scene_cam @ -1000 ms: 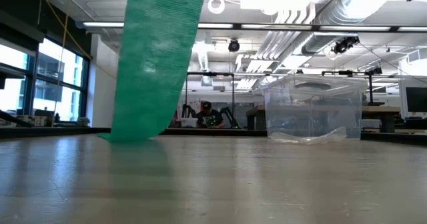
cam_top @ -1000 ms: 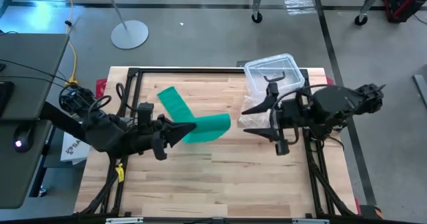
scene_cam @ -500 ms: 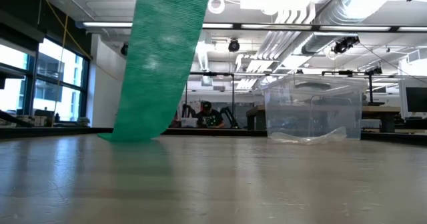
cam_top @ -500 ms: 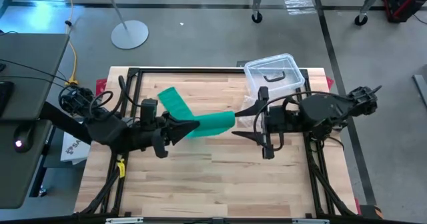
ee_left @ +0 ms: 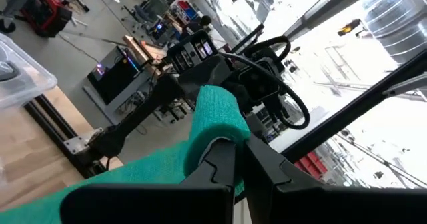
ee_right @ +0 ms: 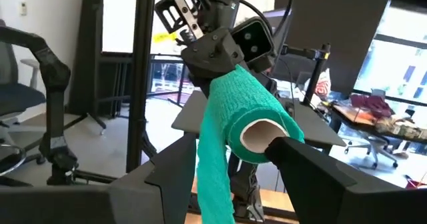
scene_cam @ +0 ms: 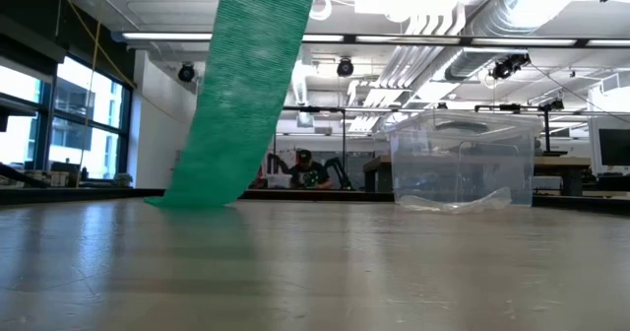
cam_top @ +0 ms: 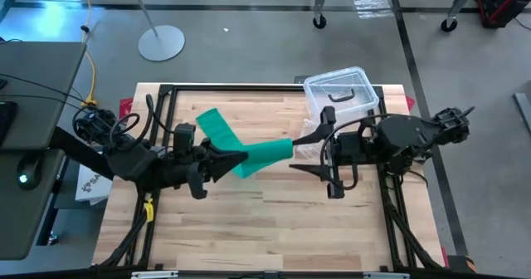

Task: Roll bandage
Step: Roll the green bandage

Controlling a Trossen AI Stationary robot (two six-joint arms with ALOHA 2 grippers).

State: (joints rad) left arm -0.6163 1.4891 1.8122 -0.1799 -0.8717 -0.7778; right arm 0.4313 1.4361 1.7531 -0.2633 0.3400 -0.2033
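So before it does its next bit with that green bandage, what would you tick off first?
1. Left tool clamped on the bandage: ok, shut on the rolled part.
2. Right tool open and lined up with the roll's free end: ok, one finger sits at the core opening.
3. Right tool gripping the roll: not ok, not closed on it.
4. Loose tail trailing to the table untangled: ok, it hangs flat.
5. Clear box out of the way: ok, it sits at the far edge.
6. Roll wound tight: cannot tell.

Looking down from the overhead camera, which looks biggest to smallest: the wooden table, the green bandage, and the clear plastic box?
1. Wooden table, by far the largest.
2. Green bandage; part of it is lifted toward the camera, so this ranking is unsure.
3. Clear plastic box, close behind.
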